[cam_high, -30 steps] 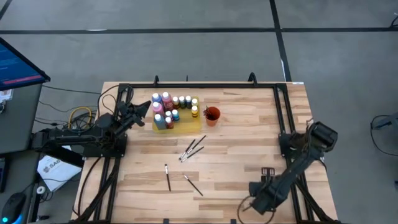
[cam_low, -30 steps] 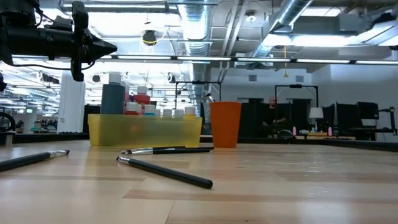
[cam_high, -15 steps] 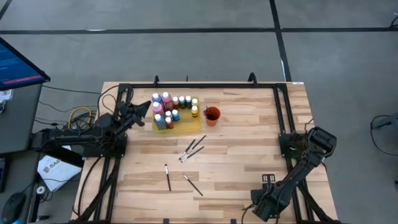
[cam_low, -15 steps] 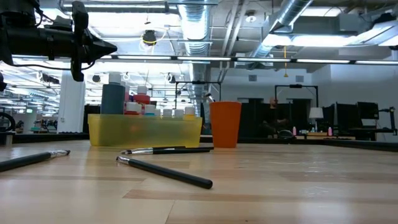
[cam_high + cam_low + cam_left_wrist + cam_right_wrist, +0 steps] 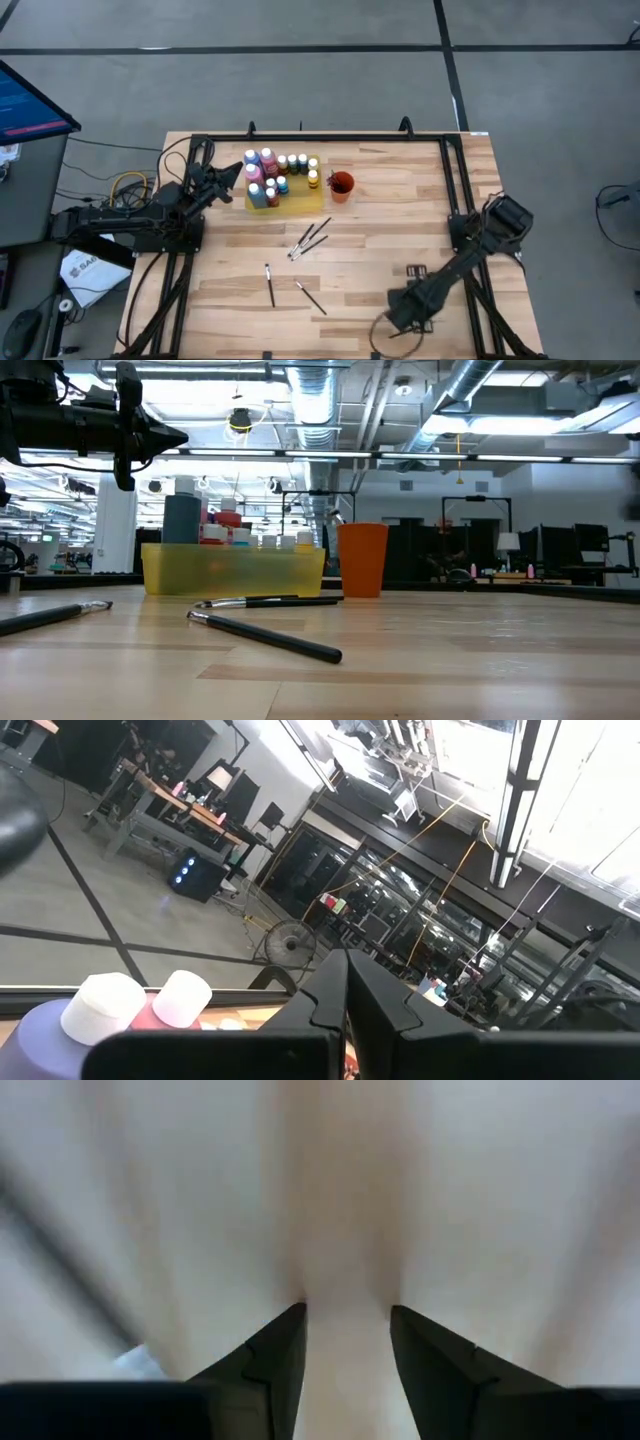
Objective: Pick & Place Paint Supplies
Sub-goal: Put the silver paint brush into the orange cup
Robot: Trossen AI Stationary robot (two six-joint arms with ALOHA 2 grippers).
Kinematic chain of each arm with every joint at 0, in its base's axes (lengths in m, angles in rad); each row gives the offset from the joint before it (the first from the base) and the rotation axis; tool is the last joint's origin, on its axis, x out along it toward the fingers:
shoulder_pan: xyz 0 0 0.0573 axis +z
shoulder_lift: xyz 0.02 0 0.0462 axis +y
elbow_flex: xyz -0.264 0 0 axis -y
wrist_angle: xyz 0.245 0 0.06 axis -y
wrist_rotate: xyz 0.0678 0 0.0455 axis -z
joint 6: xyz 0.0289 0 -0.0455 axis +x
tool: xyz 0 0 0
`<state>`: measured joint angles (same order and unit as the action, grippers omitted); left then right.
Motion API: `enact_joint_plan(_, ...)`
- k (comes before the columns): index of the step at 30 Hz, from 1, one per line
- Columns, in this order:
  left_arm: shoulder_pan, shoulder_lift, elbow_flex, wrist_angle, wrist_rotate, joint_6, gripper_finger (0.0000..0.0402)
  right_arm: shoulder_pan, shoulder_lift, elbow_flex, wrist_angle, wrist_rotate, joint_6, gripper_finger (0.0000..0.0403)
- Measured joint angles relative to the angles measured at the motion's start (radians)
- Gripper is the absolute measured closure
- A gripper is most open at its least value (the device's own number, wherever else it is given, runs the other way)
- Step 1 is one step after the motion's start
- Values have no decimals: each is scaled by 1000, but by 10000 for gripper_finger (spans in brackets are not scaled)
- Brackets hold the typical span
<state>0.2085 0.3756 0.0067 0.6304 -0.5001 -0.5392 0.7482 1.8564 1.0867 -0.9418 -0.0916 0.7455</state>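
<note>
Small paint bottles [image 5: 277, 172] with pale caps stand in a yellow bin [image 5: 300, 203] at the table's far left. In the low view they are the bottles [image 5: 222, 530] behind the bin's side [image 5: 233, 572]. Thin dark brushes lie flat on the wood: a cluster of three, and two more. My left gripper [image 5: 237, 172] hovers shut beside the bottles, just left of them; its fingers [image 5: 345, 990] point over two bottle caps [image 5: 105, 1005]. My right gripper [image 5: 398, 305] points down over bare wood right of the nearest brush, open [image 5: 347, 1315], nothing between its fingers.
An orange cup [image 5: 341, 186] stands right of the bin, also the cup [image 5: 362, 558] in the low view. Black frame rails [image 5: 455, 190] run along the table's sides and far edge. Bare wood lies between the brushes and my right gripper.
My right gripper has dipped toward the table's near edge, then swung toward the table's left, closer to the nearest brush, while staying pointed down. The left arm, bottles and brushes have kept still.
</note>
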Motion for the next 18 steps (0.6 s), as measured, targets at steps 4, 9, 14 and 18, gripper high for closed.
enact_joint_plan(4,0,0,0,0,0,0,400,-7,-82,0,-30,-10,54,262)
enact_joint_plan(9,0,0,0,0,0,0,400,98,-195,1,-33,-40,145,259)
enact_joint_plan(14,0,0,0,0,0,0,400,242,-212,2,-10,-23,223,262)
enact_joint_plan(18,0,0,0,0,0,0,400,316,-160,3,56,-7,224,263)
